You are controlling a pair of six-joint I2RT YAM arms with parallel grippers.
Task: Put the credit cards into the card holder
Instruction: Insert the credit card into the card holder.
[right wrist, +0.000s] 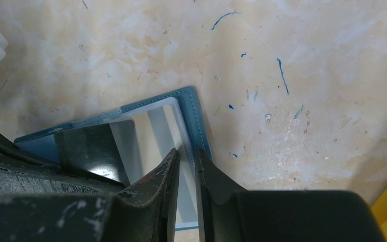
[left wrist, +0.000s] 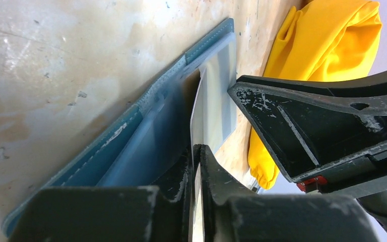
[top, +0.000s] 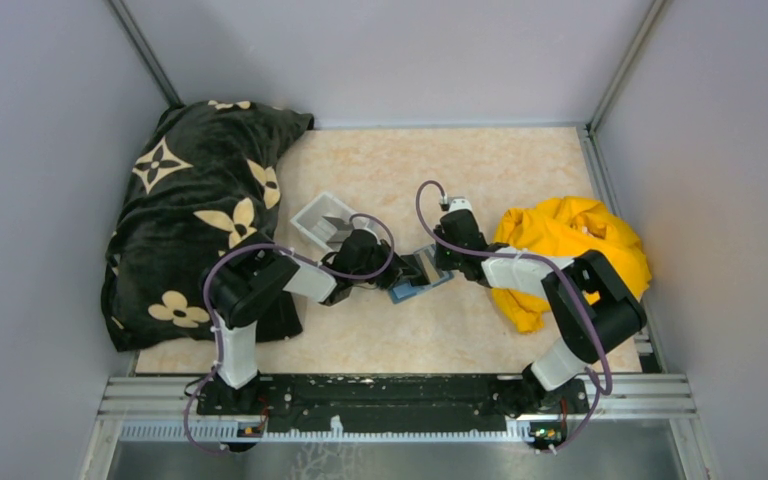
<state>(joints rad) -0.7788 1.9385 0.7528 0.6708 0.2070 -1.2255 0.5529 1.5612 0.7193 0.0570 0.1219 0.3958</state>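
The teal card holder lies open on the table between both arms. My left gripper is shut on a thin pale credit card, seen edge-on, whose far end reaches into the card holder's inner pockets. The left gripper's jaws press flat on the card. My right gripper is shut on the card holder's right edge, one finger inside over the clear pocket, the other in front of the teal border. In its own view the right gripper shows a narrow gap filled by that edge.
A clear-white plastic tray stands behind the left gripper. A black blanket with tan flowers covers the table's left side. A yellow cloth is bunched at the right, beside the right arm.
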